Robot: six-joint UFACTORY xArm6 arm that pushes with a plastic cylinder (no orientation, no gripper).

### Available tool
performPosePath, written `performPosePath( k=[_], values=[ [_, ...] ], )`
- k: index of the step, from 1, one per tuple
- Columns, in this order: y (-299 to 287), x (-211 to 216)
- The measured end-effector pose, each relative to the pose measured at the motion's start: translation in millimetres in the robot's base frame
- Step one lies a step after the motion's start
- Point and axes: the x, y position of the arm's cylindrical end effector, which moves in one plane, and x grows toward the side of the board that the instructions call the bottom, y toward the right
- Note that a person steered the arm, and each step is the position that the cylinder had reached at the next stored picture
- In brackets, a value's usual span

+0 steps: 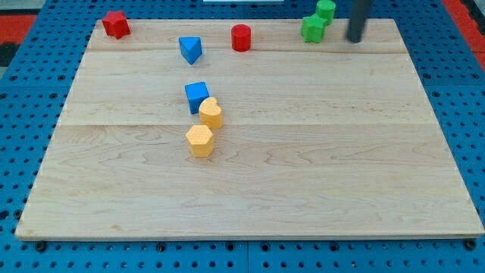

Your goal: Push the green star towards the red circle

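Note:
The green star (313, 29) lies near the view's top edge of the wooden board, right of centre. A second green block (326, 9), rounded, touches it on its upper right. The red circle, a short red cylinder (241, 37), stands to the left of the star at about the same height in the view. My tip (354, 38) is the lower end of the dark rod, just to the right of the green star with a small gap between them.
A red star-like block (116, 24) sits at the board's top left corner. A blue triangle (190, 50) and a blue cube (196, 95) lie left of centre. A yellow heart-like block (211, 113) and a yellow hexagon (200, 140) lie below the cube.

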Motion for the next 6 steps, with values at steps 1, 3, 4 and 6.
performPosePath(
  k=[1,3,4,6],
  values=[
    [12,-32],
    [-98,-27],
    [-116,-28],
    [-106,62]
  ],
)
